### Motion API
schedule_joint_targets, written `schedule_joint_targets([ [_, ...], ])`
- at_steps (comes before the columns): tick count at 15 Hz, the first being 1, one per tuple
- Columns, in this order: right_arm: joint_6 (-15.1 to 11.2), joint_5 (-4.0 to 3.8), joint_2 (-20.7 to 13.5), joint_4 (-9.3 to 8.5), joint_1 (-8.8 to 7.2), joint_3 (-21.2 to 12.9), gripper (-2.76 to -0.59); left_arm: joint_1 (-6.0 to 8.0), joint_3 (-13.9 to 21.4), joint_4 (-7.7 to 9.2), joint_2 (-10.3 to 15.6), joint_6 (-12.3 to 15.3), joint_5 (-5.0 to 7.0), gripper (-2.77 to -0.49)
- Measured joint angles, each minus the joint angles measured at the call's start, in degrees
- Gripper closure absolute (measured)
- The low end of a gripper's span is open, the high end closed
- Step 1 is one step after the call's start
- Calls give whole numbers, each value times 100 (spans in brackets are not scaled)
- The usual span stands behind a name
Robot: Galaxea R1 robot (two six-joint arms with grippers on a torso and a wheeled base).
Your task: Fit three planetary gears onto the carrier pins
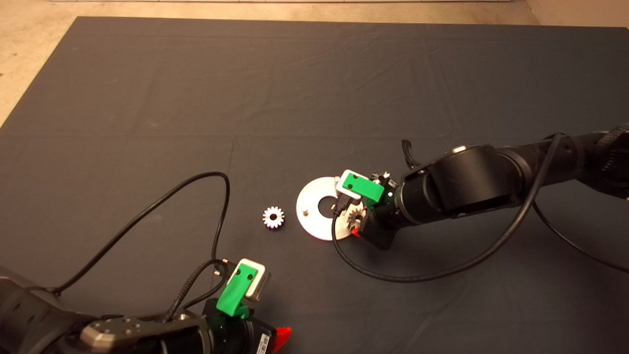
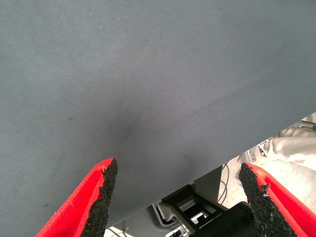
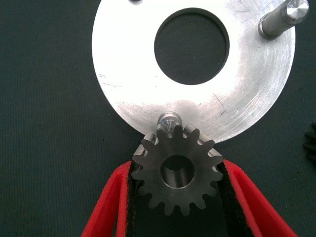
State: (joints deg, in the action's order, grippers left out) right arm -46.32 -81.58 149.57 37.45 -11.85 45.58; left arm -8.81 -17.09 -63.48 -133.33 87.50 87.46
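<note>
Right gripper (image 3: 175,197) clamps a gear (image 3: 176,171) flat, bore just short of the near-edge pin (image 3: 168,120) for threading, while left gripper (image 2: 180,197) idles, fingers apart

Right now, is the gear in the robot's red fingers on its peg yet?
Not yet. The right gripper holds the gear above the disc's edge, and the pin shows bare just beyond its teeth.

Third gear (image 3: 311,143) cut off at frame edge, beside right finger (image 3: 247,197). Far pin (image 3: 135,1) cropped beyond the jaws. Disc (image 1: 314,219) partly hidden under right gripper (image 1: 355,220) overhead.
</note>
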Motion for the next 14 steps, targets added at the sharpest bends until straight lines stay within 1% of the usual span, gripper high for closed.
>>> schedule_joint_targets([
  [4,0,27,16,0,0,0,-94,2,4,0,67,0,0,-175],
  [6,0,24,33,0,0,0,-94,17,6,5,98,0,0,-175],
  [8,0,66,62,0,0,1,-94,50,6,5,114,0,0,-175],
  [11,0,85,62,0,-2,85,-94,50,6,6,114,0,2,-175],
  [14,2,93,62,0,-5,96,-94,50,6,5,116,0,2,-175],
])
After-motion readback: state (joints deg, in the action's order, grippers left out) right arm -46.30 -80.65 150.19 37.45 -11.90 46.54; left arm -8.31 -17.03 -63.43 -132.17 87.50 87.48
